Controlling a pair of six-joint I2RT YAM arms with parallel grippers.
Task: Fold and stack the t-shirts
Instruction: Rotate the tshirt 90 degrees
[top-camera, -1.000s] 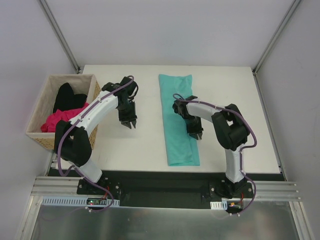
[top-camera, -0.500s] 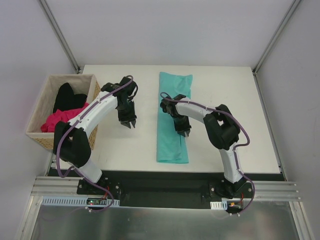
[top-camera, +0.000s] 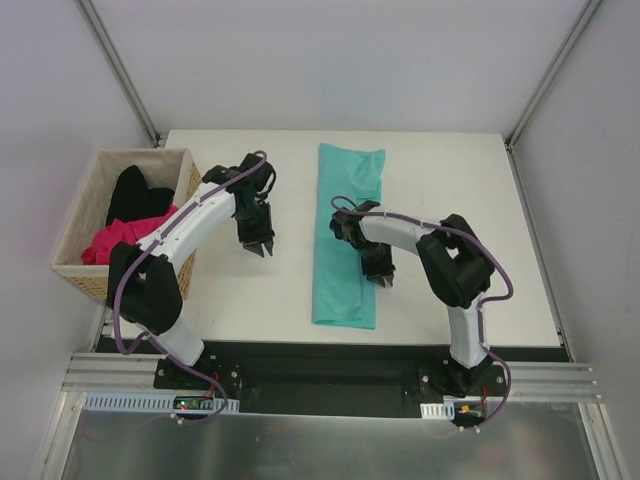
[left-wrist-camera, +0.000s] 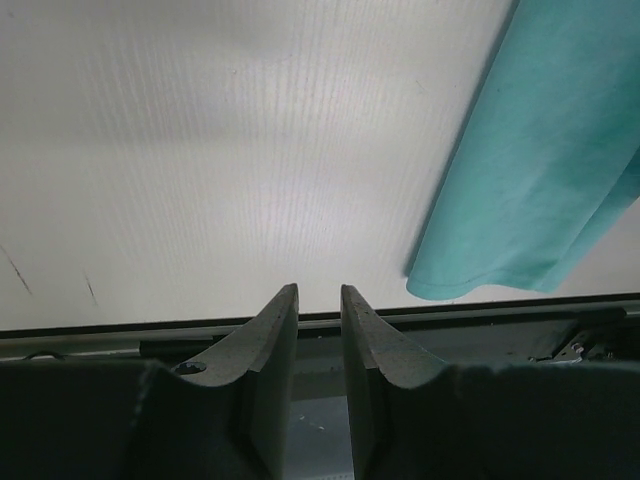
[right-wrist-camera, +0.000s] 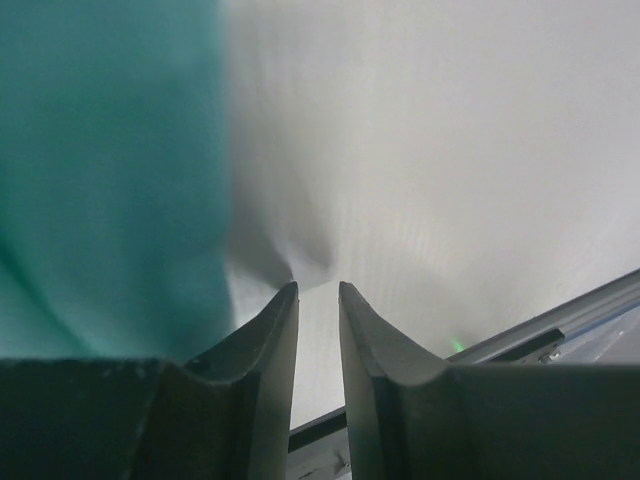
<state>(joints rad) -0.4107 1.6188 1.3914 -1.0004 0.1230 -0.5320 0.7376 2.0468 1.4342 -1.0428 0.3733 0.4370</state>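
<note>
A teal t-shirt (top-camera: 348, 230) lies folded into a long narrow strip down the middle of the white table (top-camera: 450, 200). It also shows in the left wrist view (left-wrist-camera: 540, 170) and the right wrist view (right-wrist-camera: 100, 180). My right gripper (top-camera: 384, 279) (right-wrist-camera: 318, 290) sits low over bare table just off the strip's right edge, jaws nearly together and empty. My left gripper (top-camera: 264, 250) (left-wrist-camera: 319, 292) hovers over bare table left of the strip, jaws nearly together and empty. A pink t-shirt (top-camera: 115, 240) and a black t-shirt (top-camera: 135, 195) lie crumpled in the basket.
A woven wicker basket (top-camera: 85, 280) stands off the table's left edge, beside the left arm. The table's near edge and a black rail run just below the strip's lower end. Grey walls enclose the table.
My right gripper swept left across the teal shirt, shifting its lower part left, then came back right off the cloth edge. The left arm has not moved.
</note>
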